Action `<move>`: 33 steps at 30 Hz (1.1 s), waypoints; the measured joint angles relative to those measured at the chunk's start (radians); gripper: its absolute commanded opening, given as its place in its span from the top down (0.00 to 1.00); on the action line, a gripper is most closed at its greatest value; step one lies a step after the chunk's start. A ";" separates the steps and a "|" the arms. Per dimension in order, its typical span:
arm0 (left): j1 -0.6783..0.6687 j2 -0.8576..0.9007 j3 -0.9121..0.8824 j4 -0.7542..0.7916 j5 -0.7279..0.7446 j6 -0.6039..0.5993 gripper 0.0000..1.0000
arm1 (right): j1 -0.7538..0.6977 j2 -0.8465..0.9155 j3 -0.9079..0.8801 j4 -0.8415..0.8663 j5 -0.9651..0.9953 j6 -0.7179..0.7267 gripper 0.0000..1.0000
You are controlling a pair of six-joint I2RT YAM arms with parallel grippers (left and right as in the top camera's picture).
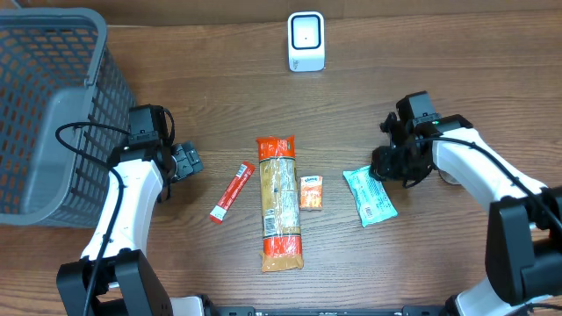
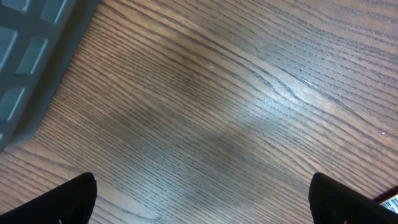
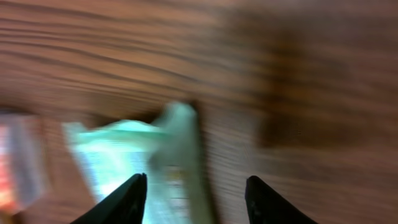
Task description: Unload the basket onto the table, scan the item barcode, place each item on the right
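Desk [image 1: 219,88]: brown wood
Packets [image 1: 232,192] [image 1: 280,202] [image 1: 311,191] [image 1: 370,195]: four
Scanner [image 1: 306,41]: one
Basket [image 1: 53,114]: one
Left tool [image 2: 202,186]: stood wide
Right tool [image 3: 197,190]: stood apart, gripped nothing

Wooden table [image 1: 219,96]. Grey mesh basket [image 1: 44,61] at the far left edge; white scanner [image 1: 306,40] upright at the far centre. Four items lie flat in a row: red stick sachet [image 1: 232,192], long orange-ended package [image 1: 279,202], small orange packet [image 1: 311,192] just beside it, mint-green packet [image 1: 369,196]. Left gripper [image 1: 186,161] sits near the sachet, apart from it. Right gripper [image 1: 386,165] is at the mint-green packet's upper end; contact and jaw spread unreadable from above.
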 measured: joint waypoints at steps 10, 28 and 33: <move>0.000 0.000 0.000 0.000 0.000 0.000 0.00 | 0.000 0.010 -0.011 -0.170 0.153 0.160 0.51; 0.000 0.000 0.000 0.000 0.000 0.000 0.00 | 0.006 -0.064 0.038 -0.190 0.093 0.108 0.22; 0.000 0.000 0.000 0.000 0.000 0.000 0.01 | 0.006 -0.064 0.038 -0.137 0.082 0.084 0.23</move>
